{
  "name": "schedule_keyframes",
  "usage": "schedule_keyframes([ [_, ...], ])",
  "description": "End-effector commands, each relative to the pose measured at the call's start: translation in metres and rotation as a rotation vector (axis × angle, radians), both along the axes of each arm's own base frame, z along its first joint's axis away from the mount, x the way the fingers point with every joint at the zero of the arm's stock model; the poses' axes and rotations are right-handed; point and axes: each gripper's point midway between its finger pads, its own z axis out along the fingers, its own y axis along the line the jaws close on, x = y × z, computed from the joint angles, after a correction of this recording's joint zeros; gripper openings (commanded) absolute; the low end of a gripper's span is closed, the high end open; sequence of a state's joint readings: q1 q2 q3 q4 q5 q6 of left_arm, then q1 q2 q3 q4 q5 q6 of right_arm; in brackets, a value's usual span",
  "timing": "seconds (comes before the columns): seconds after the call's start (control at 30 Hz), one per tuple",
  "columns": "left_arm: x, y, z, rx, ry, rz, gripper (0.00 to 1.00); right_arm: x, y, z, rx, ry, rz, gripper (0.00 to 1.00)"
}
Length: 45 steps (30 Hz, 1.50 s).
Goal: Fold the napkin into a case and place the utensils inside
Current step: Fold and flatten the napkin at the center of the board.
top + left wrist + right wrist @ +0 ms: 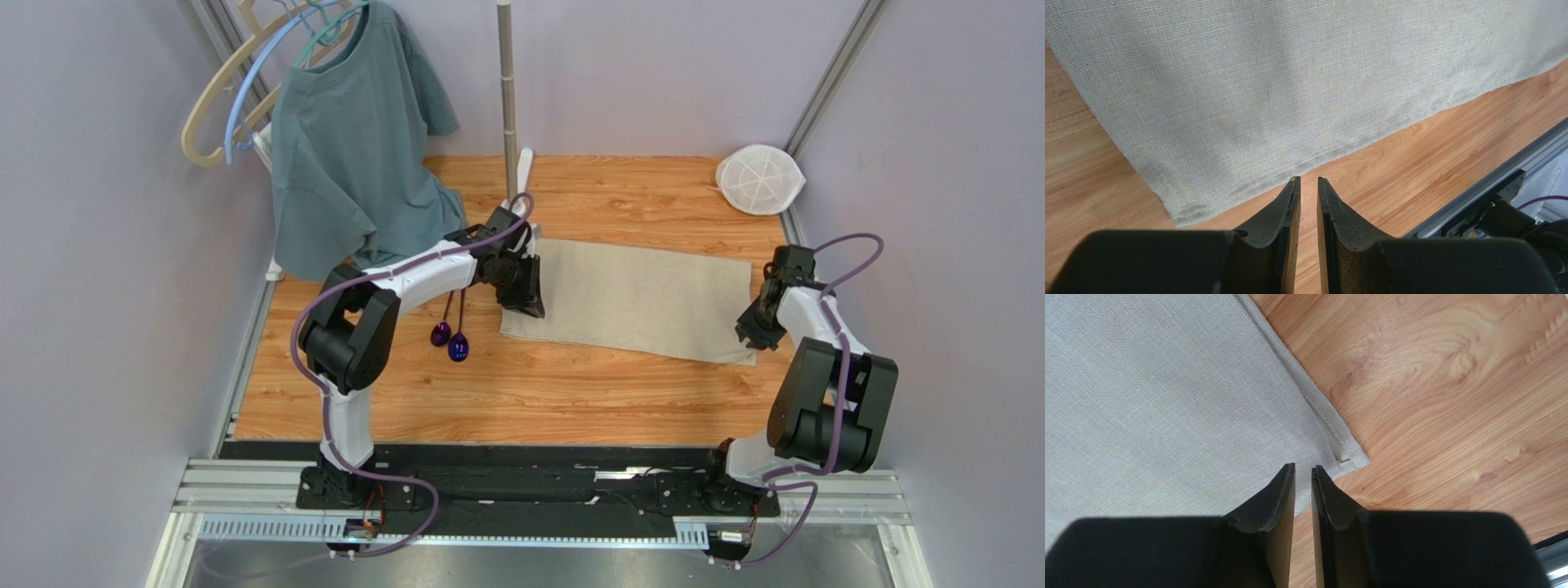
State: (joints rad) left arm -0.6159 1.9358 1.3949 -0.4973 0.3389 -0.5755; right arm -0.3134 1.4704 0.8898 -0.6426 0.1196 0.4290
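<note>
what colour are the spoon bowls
The spoon bowls are shiny, one purple and one deep blue; top view shows them best.

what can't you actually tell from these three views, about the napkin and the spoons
- Top view: the left gripper covers the left end of the napkin, so the fold there is hidden.
- Top view: the left arm crosses the handles of the spoons, hiding their far ends.
- Wrist views: the napkin runs off the frame edges, so its number of layers is unclear.
- Wrist views: the spoons lie outside the frame.
</note>
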Motion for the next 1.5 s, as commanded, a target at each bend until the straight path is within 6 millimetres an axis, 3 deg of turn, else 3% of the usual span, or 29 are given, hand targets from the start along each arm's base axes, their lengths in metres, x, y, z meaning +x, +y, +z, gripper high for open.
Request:
schedule_keyframes([
  [0.0, 0.005, -0.007, 0.000, -0.008, -0.009, -0.006, 0.24, -0.012, -0.001, -0.010, 0.001, 0.029, -0.014, 0.18],
  [0.13, 0.001, 0.000, -0.009, 0.026, -0.002, -0.006, 0.23, -0.018, -0.002, -0.032, 0.005, 0.071, -0.043, 0.15],
  [0.2, 0.003, 0.000, -0.002, 0.019, -0.029, -0.007, 0.23, -0.020, -0.006, -0.033, -0.010, 0.081, -0.054, 0.15],
  [0.3, 0.004, -0.001, 0.003, 0.013, -0.041, -0.015, 0.23, -0.014, -0.012, -0.017, -0.044, 0.057, -0.041, 0.17],
  [0.33, 0.004, -0.001, 0.005, 0.008, -0.042, -0.017, 0.23, -0.009, -0.015, -0.002, -0.063, 0.029, -0.040, 0.19],
  [0.47, 0.006, -0.005, 0.011, -0.008, -0.063, -0.017, 0.24, -0.010, -0.015, 0.023, -0.080, -0.003, -0.035, 0.42],
  [0.57, 0.004, -0.009, 0.012, -0.028, -0.044, -0.024, 0.24, -0.018, -0.013, 0.021, -0.072, 0.004, -0.036, 0.48],
  [0.7, -0.008, -0.017, 0.023, -0.083, -0.017, -0.030, 0.23, -0.025, -0.016, 0.010, -0.027, 0.015, -0.060, 0.48],
  [0.83, -0.037, -0.029, 0.052, -0.190, 0.015, -0.062, 0.23, -0.011, -0.023, 0.011, -0.011, -0.021, -0.047, 0.49],
  [0.93, -0.041, -0.036, 0.084, -0.265, -0.010, -0.074, 0.24, 0.009, -0.035, 0.018, -0.020, -0.043, -0.051, 0.54],
  [1.03, -0.044, -0.037, 0.101, -0.282, -0.021, -0.107, 0.24, 0.037, -0.044, 0.031, -0.033, -0.087, -0.004, 0.54],
  [1.13, -0.048, -0.040, 0.100, -0.313, 0.027, -0.118, 0.24, 0.061, -0.045, 0.042, -0.042, -0.135, 0.066, 0.54],
  [1.23, -0.052, -0.042, 0.097, -0.348, 0.071, -0.116, 0.23, 0.071, -0.040, 0.037, -0.030, -0.126, 0.115, 0.54],
  [1.47, -0.050, -0.042, 0.096, -0.355, 0.070, -0.112, 0.23, 0.029, -0.022, 0.020, 0.026, -0.060, 0.025, 0.55],
])
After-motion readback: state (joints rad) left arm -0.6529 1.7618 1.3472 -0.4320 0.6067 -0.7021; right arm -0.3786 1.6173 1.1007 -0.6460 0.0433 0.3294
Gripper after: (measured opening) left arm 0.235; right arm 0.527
